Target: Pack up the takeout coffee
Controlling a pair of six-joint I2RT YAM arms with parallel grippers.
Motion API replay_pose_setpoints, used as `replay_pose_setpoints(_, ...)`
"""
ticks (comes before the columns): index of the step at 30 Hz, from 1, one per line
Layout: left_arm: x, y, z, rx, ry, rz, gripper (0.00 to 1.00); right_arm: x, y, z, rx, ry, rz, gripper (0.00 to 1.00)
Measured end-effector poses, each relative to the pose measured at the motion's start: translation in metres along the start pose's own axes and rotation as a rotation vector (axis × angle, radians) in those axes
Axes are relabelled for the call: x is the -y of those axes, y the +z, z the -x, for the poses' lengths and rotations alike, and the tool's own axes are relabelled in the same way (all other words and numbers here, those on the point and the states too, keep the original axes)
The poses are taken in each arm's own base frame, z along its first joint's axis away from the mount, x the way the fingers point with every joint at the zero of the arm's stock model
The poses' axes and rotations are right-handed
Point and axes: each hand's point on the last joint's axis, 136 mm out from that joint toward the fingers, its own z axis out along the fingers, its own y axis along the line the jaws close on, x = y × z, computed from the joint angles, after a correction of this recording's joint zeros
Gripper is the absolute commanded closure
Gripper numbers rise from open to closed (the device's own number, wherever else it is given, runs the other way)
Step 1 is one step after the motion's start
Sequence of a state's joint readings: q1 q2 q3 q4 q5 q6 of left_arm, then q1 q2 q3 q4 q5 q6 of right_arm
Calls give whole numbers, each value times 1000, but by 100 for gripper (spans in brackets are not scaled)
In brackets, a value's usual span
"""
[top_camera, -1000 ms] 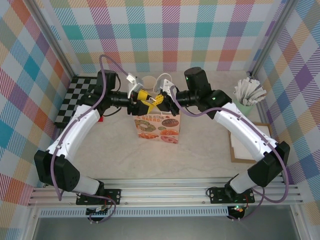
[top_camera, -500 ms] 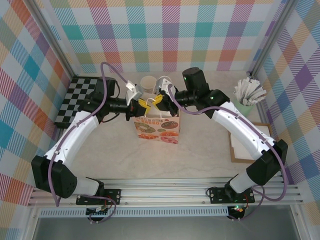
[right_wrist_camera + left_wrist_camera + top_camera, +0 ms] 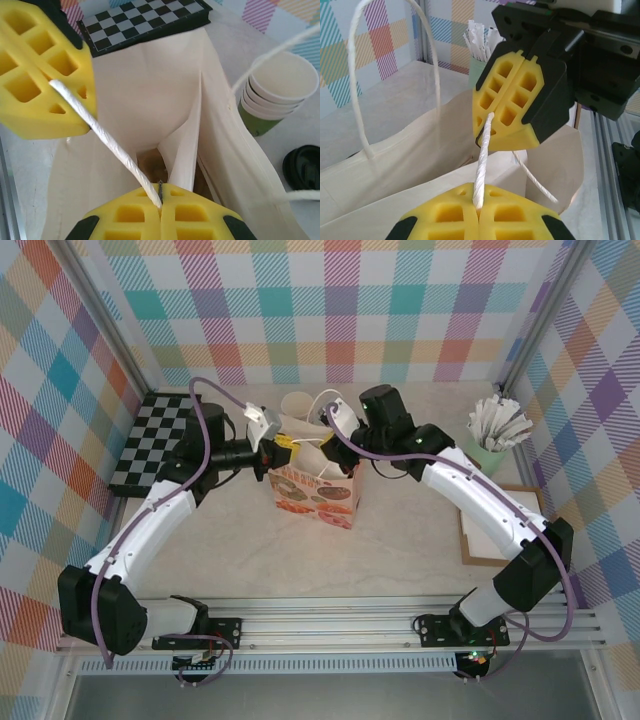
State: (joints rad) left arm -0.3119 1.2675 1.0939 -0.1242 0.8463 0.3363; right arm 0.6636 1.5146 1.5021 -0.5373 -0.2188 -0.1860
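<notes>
As left fingers point(image 3: 445, 220) and right fingers point(image 3: 502, 95) clamp one cord handle point(image 3: 482, 160), the bag point(image 3: 395, 170) gapes upward; black lid point(image 3: 302, 167) lies flat.

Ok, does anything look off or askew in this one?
Nothing looks spilled or torn. One oddity: the left gripper and the right gripper are both shut on the same white rope handle of the paper bag, holding it taut between them.

Lab test cell: plaid walls point(image 3: 330, 300), rail point(image 3: 330, 635)
</notes>
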Motion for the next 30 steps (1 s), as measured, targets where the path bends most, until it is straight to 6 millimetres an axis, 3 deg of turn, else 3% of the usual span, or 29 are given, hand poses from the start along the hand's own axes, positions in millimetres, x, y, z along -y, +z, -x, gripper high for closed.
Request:
replay_pose_setpoints(10, -5, 2, -1, 10, -13, 34, 100, 0, -1, -2, -9, 119, -27, 98)
replay_pose_setpoints(16, -13, 0, 1, 7, -15, 76, 100, -8, -8, 4, 20, 139, 57, 56)
replay_pose_setpoints(18, -16, -2, 5, 11, -8, 93, 100, -7, -16, 10, 39, 140, 53, 33)
replay_pose_setpoints(22, -17, -3, 8, 13, -4, 104, 100, 10, -38, 26, 81, 168, -11, 23)
replay_pose_setpoints(24, -17, -3, 8, 10, -8, 103, 100, 27, -55, 29, 84, 213, -68, 20)
replay_pose_setpoints(30, -16, -4, 9, 3, -14, 102, 100, 66, -88, 7, -28, 309, -187, 18)
